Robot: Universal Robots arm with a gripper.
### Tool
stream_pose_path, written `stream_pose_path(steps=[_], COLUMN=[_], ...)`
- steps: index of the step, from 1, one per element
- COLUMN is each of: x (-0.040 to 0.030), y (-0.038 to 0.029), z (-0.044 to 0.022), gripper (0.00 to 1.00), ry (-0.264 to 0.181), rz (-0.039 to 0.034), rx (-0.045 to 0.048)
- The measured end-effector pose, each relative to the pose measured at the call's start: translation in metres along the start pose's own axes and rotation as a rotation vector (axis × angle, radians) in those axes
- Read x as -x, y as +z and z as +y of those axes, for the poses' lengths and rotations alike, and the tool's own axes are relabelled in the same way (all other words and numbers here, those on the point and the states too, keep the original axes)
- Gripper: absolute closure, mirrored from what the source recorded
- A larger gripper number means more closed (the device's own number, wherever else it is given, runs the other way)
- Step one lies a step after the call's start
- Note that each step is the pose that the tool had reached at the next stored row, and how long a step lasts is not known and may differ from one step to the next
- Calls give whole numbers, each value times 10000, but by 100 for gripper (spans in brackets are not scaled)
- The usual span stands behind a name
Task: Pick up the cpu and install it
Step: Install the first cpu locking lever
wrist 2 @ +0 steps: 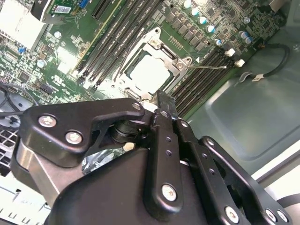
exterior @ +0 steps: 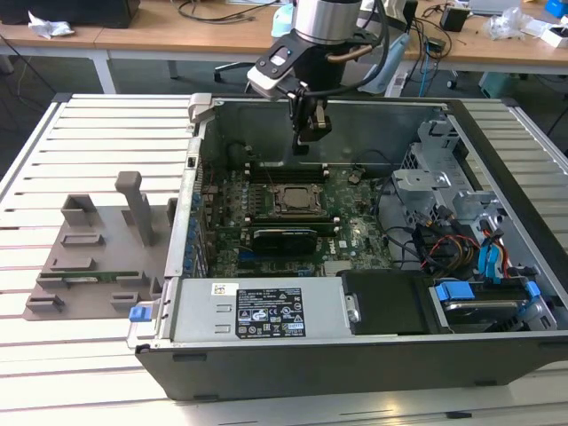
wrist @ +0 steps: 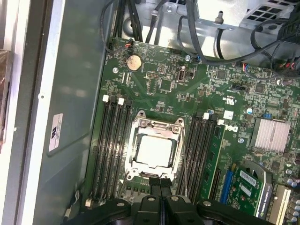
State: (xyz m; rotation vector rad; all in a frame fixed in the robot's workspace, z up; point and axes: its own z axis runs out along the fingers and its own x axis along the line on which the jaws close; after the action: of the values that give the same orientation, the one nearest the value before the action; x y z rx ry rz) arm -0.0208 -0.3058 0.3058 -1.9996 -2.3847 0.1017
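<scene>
Tray: grey fixture tray [exterior: 98,257] on the slatted table [exterior: 115,124], at 9 o'clock of the computer case [exterior: 266,351] in the exterior view; a narrow green stick [exterior: 89,276] lies in it.
Case: lying open, motherboard [exterior: 355,231] facing up.
Cpu: the cpu [wrist: 154,151] sits flat inside the socket frame [wrist: 137,125] at mid-board, with memory slots [wrist: 115,150] on both sides.
Gripper: I see the gripper [exterior: 311,140] hovering above the board, at 12 o'clock of the cpu in the exterior view and apart from it.
Fingers: pressed together with nothing between them; in the first wrist view the tips overlap the socket frame's edge.
Drive bay: drive bay [exterior: 479,302] with blue tabs, at 4 o'clock of the cpu, in the case's corner.
</scene>
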Motion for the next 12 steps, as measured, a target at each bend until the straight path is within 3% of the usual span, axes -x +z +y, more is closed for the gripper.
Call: stream_pose_path(steps=[7,12], x=[0,0], y=[0,0], z=[0,0], gripper=[89,89], ry=[-917,-1993], rz=[-62,-136], rx=[18,41])
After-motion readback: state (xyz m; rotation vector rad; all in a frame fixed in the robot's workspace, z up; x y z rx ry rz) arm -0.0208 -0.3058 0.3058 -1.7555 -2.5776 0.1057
